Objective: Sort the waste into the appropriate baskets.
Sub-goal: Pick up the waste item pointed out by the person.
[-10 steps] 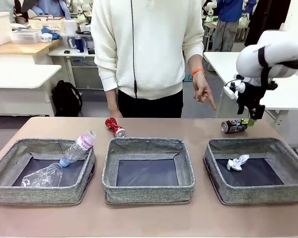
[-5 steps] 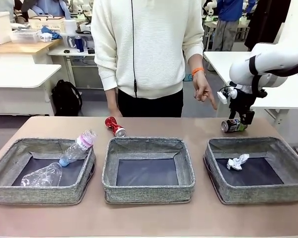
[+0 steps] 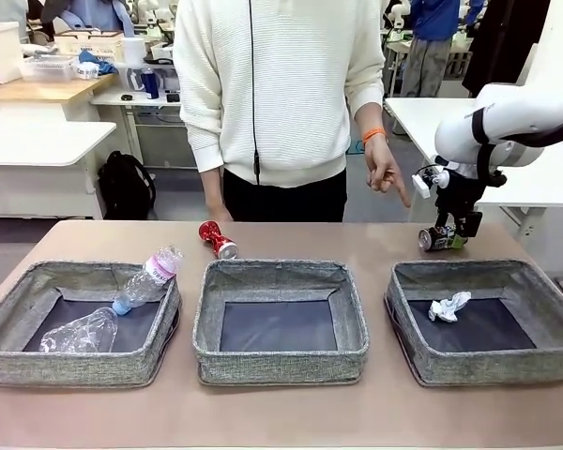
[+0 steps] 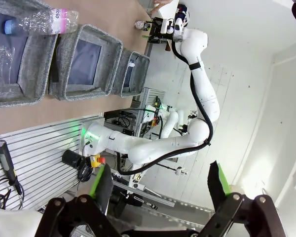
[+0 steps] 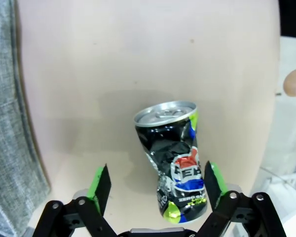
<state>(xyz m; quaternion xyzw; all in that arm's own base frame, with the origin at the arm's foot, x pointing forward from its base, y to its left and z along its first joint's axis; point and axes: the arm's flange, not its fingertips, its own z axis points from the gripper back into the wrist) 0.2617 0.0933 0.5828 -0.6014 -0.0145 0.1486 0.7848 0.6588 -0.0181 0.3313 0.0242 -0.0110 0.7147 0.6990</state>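
Fingers (image 5: 102,185) of the right gripper (image 5: 157,169) stand spread and empty astride the crushed black can (image 5: 173,158), which lies on the table (image 5: 138,64) between them, nearer one pad (image 5: 214,177), long axis pointing away from the palm.

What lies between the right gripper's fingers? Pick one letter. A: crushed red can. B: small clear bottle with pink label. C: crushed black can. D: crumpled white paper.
C: the right wrist view shows the crushed black can lying on the tan table, between the open fingers of the right gripper.
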